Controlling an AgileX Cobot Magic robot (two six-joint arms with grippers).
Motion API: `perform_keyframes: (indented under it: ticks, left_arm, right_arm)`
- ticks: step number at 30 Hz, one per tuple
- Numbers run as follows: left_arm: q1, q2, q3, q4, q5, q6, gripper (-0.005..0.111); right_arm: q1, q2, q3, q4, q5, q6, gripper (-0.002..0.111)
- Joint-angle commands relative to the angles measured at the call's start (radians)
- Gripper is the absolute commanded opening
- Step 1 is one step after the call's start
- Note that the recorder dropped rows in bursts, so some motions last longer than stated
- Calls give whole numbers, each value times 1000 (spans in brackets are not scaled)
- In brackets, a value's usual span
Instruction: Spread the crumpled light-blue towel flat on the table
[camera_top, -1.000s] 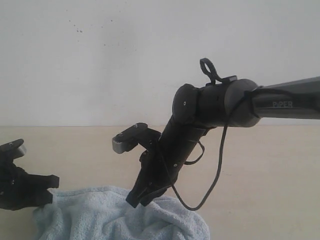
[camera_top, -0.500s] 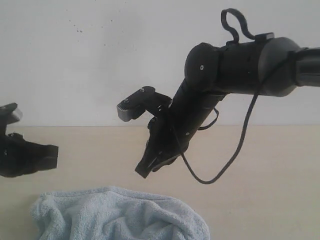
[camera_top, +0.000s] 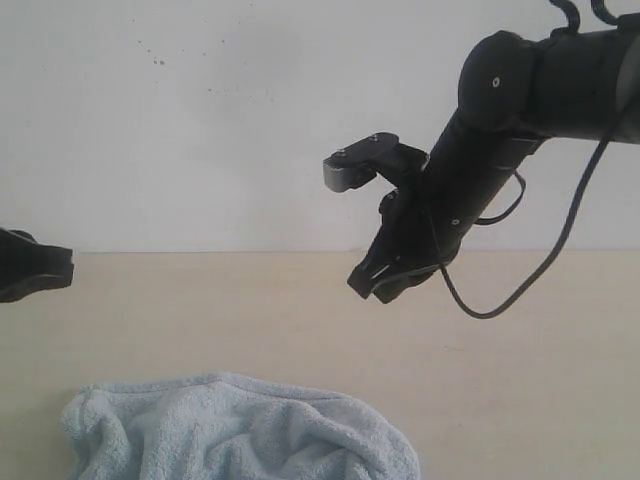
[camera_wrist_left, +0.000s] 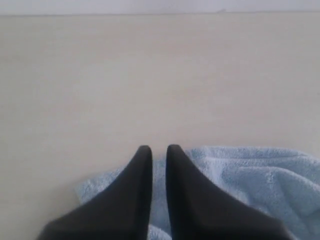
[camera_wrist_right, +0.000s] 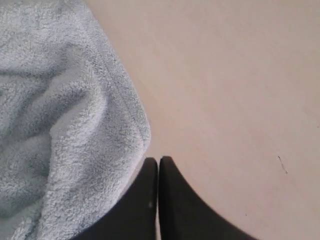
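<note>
While the left gripper (camera_top: 62, 270) juts in at the edge of the exterior view, it hangs up and to the left of the towel (camera_top: 240, 432), well apart from the cloth and above the table (camera_top: 250, 310). Its wrist view shows the two dark fingers (camera_wrist_left: 131, 200) standing a narrow slit apart with nothing between them. Part of the towel lies beneath them, and bare tabletop stretches away beyond it.

The towel itself sits low in the exterior view, left of the middle. It is a crumpled pale-blue heap of folds and ridges resting on the table, with its lower part cut off by the picture's edge. A rounded border runs along its far side.

Up and to the right of the towel hangs the right gripper (camera_top: 365, 288), clear of the cloth and tilted down toward it on its black arm (camera_top: 480, 190). Its jaws are pressed together and hold nothing. In the right wrist view the towel's rounded, hemmed edge lies just beside the closed fingertips, with bare table on their other side. A small grey camera block (camera_top: 350, 170) juts from the arm above that gripper. A black cable (camera_top: 500, 308) loops under the arm, farther right of the towel. Behind the towel and the table stands a plain white wall (camera_top: 200, 120).
</note>
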Motion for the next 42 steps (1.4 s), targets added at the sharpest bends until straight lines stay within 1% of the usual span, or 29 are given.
perform_keyframes:
  ticks: [1, 4, 5, 12, 15, 17, 20, 22, 23, 25, 30, 31, 33, 36, 38, 40, 42]
  left_arm:
    - [-8, 90, 5, 134, 9, -158, 31]
    - [-8, 182, 5, 132, 11, -181, 56]
    - [-8, 214, 5, 132, 11, -181, 59]
    - [39, 359, 23, 124, 14, -164, 59]
    - [43, 400, 26, 113, 5, -156, 59]
    - [43, 418, 26, 32, 3, -96, 59]
    - [43, 427, 26, -199, 27, 106, 59]
    - [43, 432, 26, -362, 76, 241, 59]
    - [43, 439, 26, -404, 96, 270, 59]
    - [39, 467, 26, -417, 109, 278, 58]
    - [39, 537, 26, -419, 81, 286, 58]
    - [39, 542, 26, -420, 70, 286, 56]
    - [39, 544, 26, -420, 57, 300, 49]
    - [39, 516, 20, -435, 57, 308, 26]
    - [39, 475, 20, -474, 75, 349, 13]
    - [39, 420, 18, -478, 98, 360, 5]
    - [39, 349, 18, -481, 122, 374, 4]
  right_arm:
    - [-7, -11, 6, 74, 7, -42, 0]
    - [-7, -11, 6, 122, 7, -72, 0]
    - [-7, -11, 6, 127, 11, -79, 0]
    - [-7, -11, 6, 129, -5, -101, 0]
    - [-7, -11, 6, 131, -16, -107, 0]
    - [-7, -11, 6, 131, -18, -107, 0]
    - [-7, -11, 6, 131, -23, -109, 0]
    - [-7, -11, 6, 131, -27, -109, 0]
    - [-7, -11, 6, 131, -27, -109, 0]
    - [-7, -11, 6, 131, -27, -109, 0]
    - [-7, -11, 6, 131, -27, -109, 0]
    - [-7, -11, 6, 131, -27, -109, 0]
    - [-7, -11, 6, 131, -29, -116, 0]
    - [-7, -11, 6, 133, -29, -119, 0]
    - [-7, -11, 6, 133, -27, -119, 0]
    - [-7, -11, 6, 133, -18, -119, 0]
    - [-7, -11, 6, 133, -10, -119, 0]
